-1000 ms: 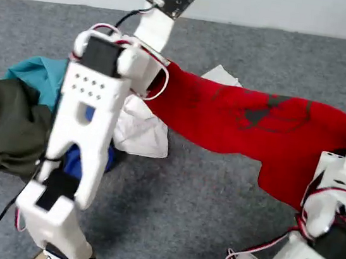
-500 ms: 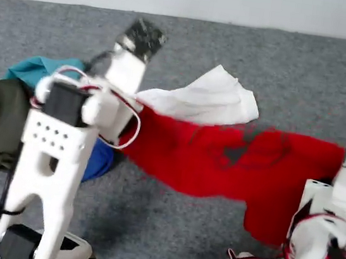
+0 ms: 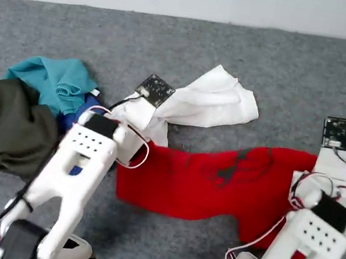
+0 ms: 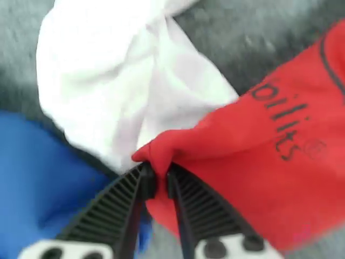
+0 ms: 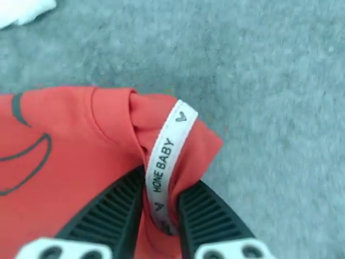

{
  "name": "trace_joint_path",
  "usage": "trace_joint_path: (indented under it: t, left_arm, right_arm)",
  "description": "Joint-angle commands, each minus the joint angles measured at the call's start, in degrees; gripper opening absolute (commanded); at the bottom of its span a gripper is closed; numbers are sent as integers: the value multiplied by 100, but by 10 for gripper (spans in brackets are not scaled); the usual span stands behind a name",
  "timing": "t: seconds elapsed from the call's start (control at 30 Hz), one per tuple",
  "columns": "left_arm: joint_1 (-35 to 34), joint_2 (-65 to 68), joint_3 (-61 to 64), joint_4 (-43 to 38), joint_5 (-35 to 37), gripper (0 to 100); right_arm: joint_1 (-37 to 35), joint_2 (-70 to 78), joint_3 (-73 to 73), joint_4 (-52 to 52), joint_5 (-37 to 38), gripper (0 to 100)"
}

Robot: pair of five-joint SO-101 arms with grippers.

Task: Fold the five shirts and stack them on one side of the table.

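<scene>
Two ribbed black fingertips of my left gripper (image 4: 156, 175) are pinched tight on a bunched fold at one end of the red cotton shirt with dark print (image 4: 259, 162). My right gripper (image 5: 161, 186) is clamped on the shirt's other end, at the neck, with the white woven neck label (image 5: 164, 156) caught between its fingers. Held at both ends, the red shirt stretches between my two arms across the near half of the grey felt-covered table (image 3: 234, 54), towards its right edge. I cannot tell how much of it rests on the felt.

Just beyond it, around the table's middle, lies the crumpled white cotton shirt (image 3: 208, 102), one corner of it touching the red fold at my left gripper. The bright blue shirt (image 4: 32, 172) sits just beside that gripper on the left-edge side, partly under my left arm. Farther out, by the left edge, the rumpled teal shirt (image 3: 55, 79) and the dark olive shirt (image 3: 10, 127) are heaped against each other, the olive one nearer the front edge.
</scene>
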Motion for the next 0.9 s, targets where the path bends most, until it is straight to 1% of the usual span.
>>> trace_joint_path:
  t: [0.0,0.07,0.17,0.37,0.43,0.53,0.67,0.73,0.87]
  left_arm:
    - [-53,826,-277,-835,-44,12]
    - [-62,1459,-743,-914,-44,12]
    - [-62,2391,-1596,-756,-44,12]
    - [-62,3815,-3275,334,-35,13]
    - [-62,4114,-3714,686,-35,13]
    - [-62,4378,-4215,1046,-35,13]
    - [-62,4457,-4479,1292,-35,52]
    - [-62,4457,-4479,1380,-35,79]
    - [-62,4448,-4488,1618,-44,98]
  right_arm:
    - [-57,664,9,-1007,-185,9]
    - [-171,1051,9,-1279,-193,9]
    - [-470,1552,9,-1560,-193,9]
    - [-901,2185,-62,-2334,-193,9]
    - [-892,2413,-281,-2343,-299,9]
    - [-752,2862,-712,-2334,-686,9]
    - [-655,3556,-1196,-2193,-756,13]
    - [-637,3829,-1442,-1868,-747,59]
    - [-637,4101,-1899,-1156,-466,243]
